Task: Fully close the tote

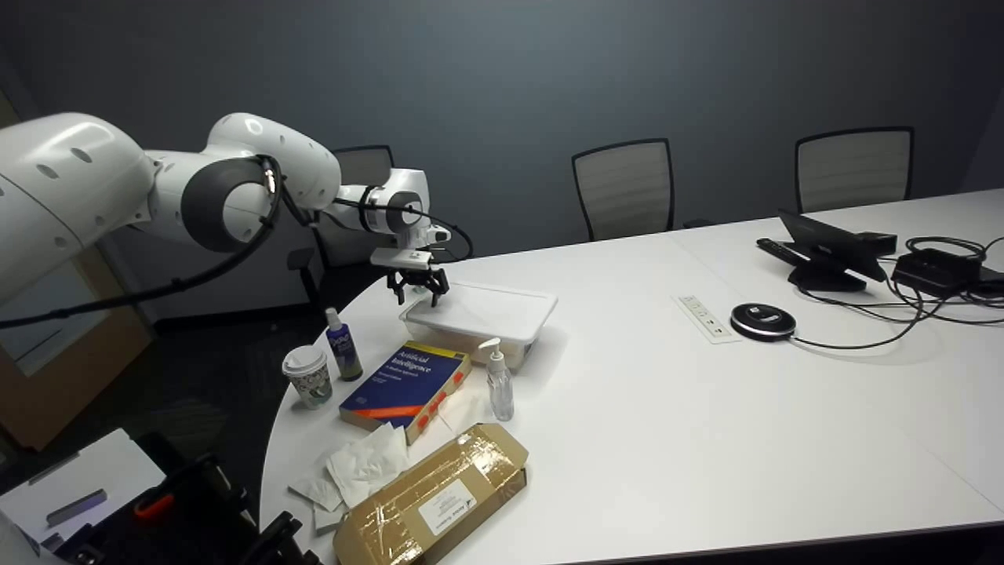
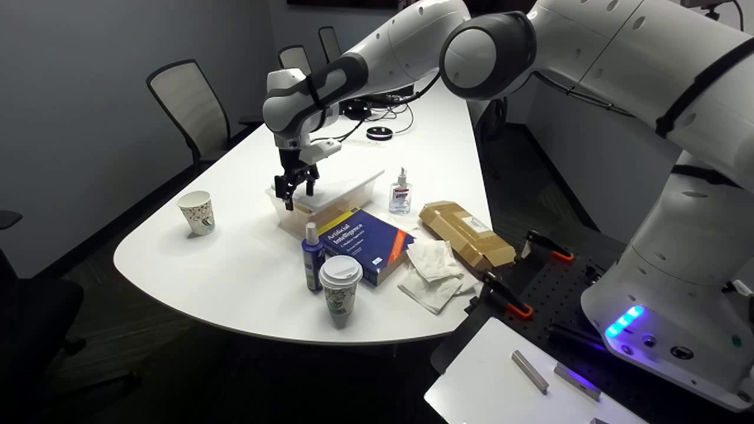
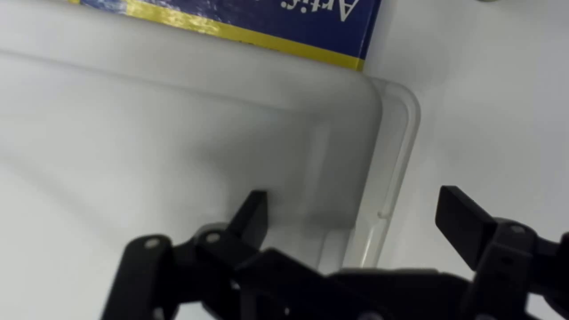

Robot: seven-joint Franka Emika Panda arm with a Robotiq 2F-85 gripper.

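Apparently, aligning lid point(image 1: 486, 310) is step in hand: tote point(image 2: 346, 205) on tabletop point(image 1: 667, 408) beside book point(image 1: 408, 384), lid resting short of rim point(image 3: 393, 146) in wrist view. Jaws spread apart, holding nothing, straddling that rim. Next move likely: shift lid over rim, press down.

There are two cups point(image 2: 340, 292) (one lidded), two bottles point(image 2: 400, 198), one tote point(image 1: 477, 315), one book point(image 2: 366, 241), one package point(image 2: 460, 233).

The tote's lid point(image 1: 482, 310) is white, the book point(image 2: 366, 242) blue and orange-striped.
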